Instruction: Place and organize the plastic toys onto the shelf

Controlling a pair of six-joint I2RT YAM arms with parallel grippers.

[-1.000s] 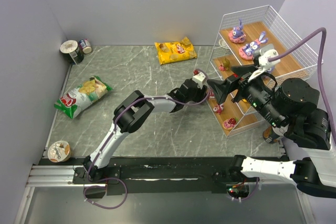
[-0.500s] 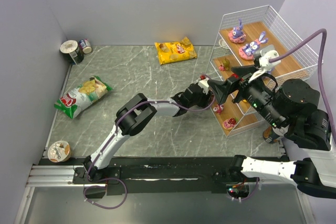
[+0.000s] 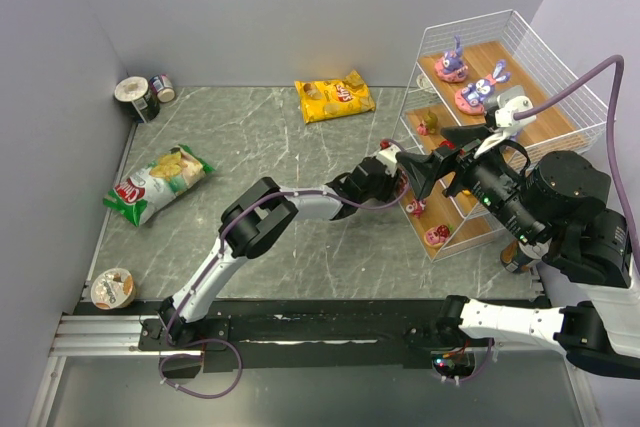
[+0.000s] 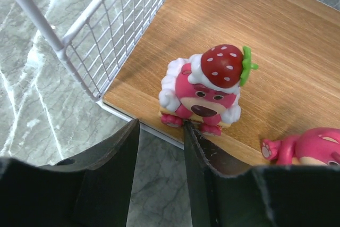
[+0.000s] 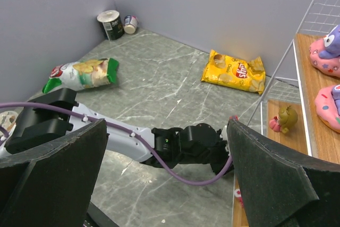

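two purple bunnies on shelf top board, olive figurine on middle board, strawberry bear and pink toy on lowest board, left gripper slightly parted, empty, just beside bear, right gripper wide apart, empty

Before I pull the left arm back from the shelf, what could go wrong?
The strawberry bear stands at the very front lip of the board, with a left gripper finger at its feet; a nudge could tip it off. The right gripper hangs well above the left arm; they are unlikely to clash.
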